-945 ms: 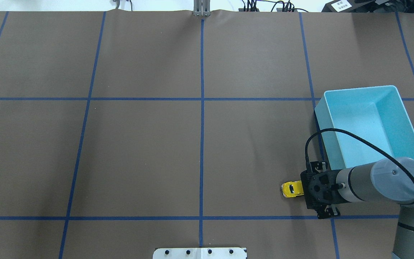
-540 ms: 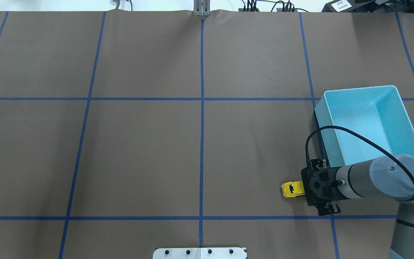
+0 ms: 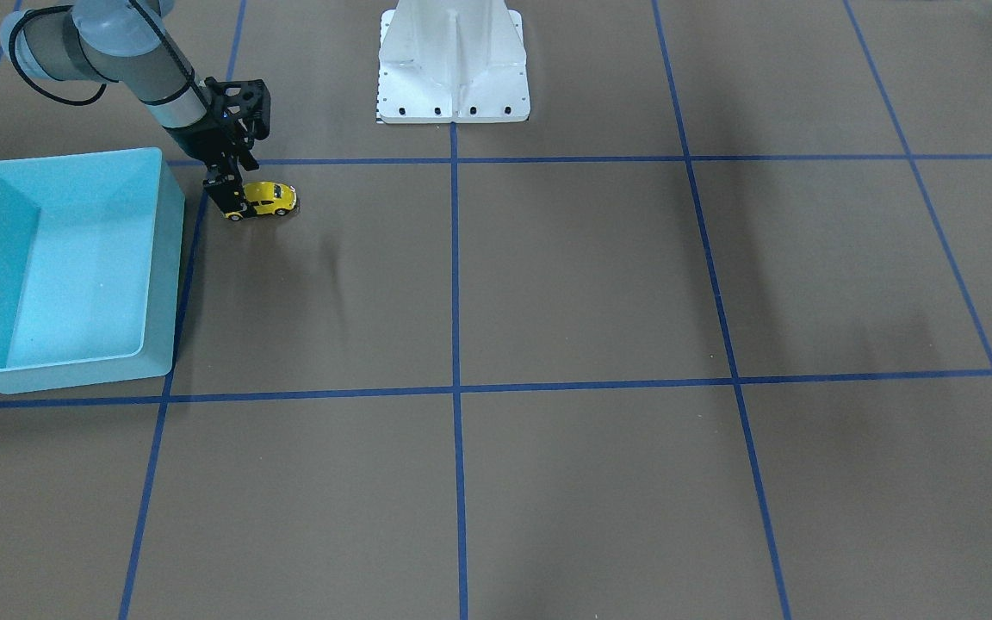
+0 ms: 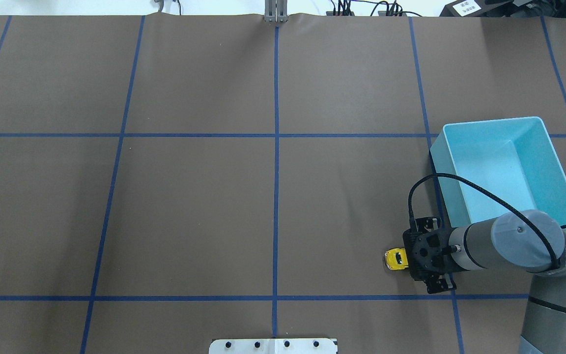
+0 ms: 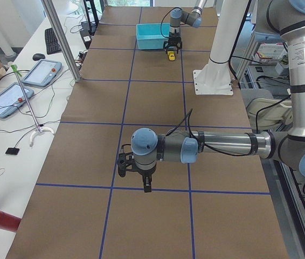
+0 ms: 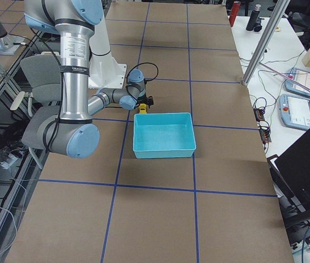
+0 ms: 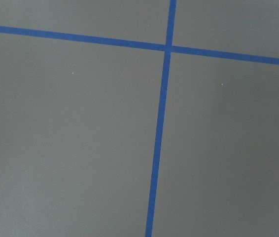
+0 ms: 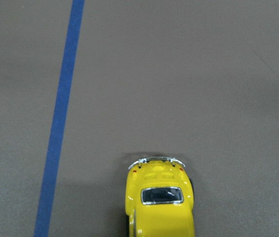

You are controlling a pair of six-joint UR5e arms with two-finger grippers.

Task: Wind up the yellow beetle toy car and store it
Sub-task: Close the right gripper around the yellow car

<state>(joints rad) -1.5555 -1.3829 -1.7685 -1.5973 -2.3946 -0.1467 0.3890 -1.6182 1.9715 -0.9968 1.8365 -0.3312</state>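
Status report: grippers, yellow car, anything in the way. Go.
Right gripper low at bin-side end of yellow beetle toy car, grip unconfirmed. Left gripper hanging mid-table, state unclear. Car on its wheels beside light blue bin. No obstacles seen.

Overhead, the right pincer covers the car at its 3 o'clock end; the wrist view crops it at 6 o'clock; grip unclear.
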